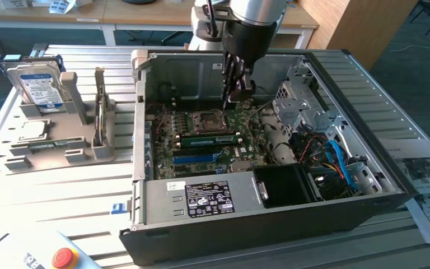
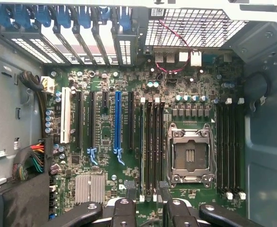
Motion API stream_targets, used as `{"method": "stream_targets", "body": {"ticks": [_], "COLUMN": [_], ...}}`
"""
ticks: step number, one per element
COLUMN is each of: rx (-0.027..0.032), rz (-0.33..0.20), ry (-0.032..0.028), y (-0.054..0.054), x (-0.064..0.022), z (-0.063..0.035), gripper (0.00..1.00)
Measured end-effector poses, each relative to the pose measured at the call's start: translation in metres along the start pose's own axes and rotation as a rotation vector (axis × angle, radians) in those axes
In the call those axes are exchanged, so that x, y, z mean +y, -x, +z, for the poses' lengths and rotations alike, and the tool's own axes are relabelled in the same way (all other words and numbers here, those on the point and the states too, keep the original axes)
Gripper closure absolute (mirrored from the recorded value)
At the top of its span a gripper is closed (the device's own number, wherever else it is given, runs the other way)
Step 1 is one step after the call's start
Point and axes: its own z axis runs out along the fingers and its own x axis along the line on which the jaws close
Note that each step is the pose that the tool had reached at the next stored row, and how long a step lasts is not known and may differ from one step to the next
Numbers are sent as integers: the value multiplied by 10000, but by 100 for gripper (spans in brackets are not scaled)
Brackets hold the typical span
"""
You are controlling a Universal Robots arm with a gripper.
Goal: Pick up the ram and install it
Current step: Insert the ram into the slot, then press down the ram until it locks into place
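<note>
Centre frame in the exterior view, the end effector (image 1: 239, 96) hangs with its fingers apart and empty above the ram (image 1: 209, 137), which stands in a slot beside the processor socket (image 1: 204, 120). Good seating likely needs even pressure and both latches closed.

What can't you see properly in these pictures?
Ram, exterior view: stands in a motherboard slot, its chips and label too small to make out.
Hard drive, exterior view: label writing too small.
Gripper, exterior view: its height above the motherboard cannot be told.
Papers: cut off at the exterior view's right edge.
</note>
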Motion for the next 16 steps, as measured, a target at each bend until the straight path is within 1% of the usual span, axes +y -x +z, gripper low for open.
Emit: {"method": "stream_targets", "body": {"ticks": [2,4,16], "rx": [-76,-130,-129], "rz": [-5,-10,-10], "ry": [-59,-110,-109], "y": [0,0,0], "x": [0,0,0], "z": [1,2,1], "gripper": [69,69,69]}}
